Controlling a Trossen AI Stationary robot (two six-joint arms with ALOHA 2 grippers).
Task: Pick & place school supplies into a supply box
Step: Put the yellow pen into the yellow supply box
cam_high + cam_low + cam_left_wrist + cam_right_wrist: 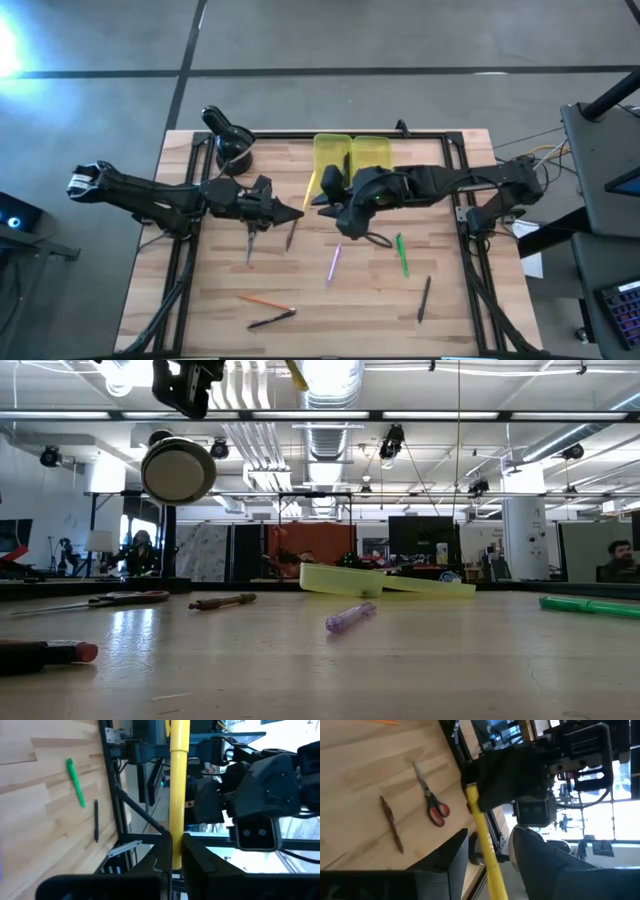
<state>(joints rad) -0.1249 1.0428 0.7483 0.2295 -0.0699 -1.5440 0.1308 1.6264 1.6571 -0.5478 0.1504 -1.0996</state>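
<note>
A yellow pencil point(313, 188) is up in the air over the table's middle, between the two arms. My left gripper point(297, 213) is shut on it. My right gripper point(330, 205) faces it, open, with its fingers standing on either side of the pencil point(485, 850). The yellow supply box point(352, 155) lies open and flat at the far edge point(385, 582). On the wood lie red-handled scissors point(250, 240), a brown pencil point(291, 235), a purple pen point(334, 263) and a green pen point(402, 255). My left gripper pinches the yellow pencil near one end point(175, 862) between its two fingers, coming level from the table's left. The pencil is lifted clear of the table. It sticks out past the fingertips toward the right arm and the far edge.
A black pen point(424, 298), an orange pencil point(265, 300) and another black pen point(272, 319) lie toward the near edge. A black round holder point(235, 150) stands at the far left corner. The scissors point(432, 802) and brown pencil point(392, 825) lie below the left arm.
</note>
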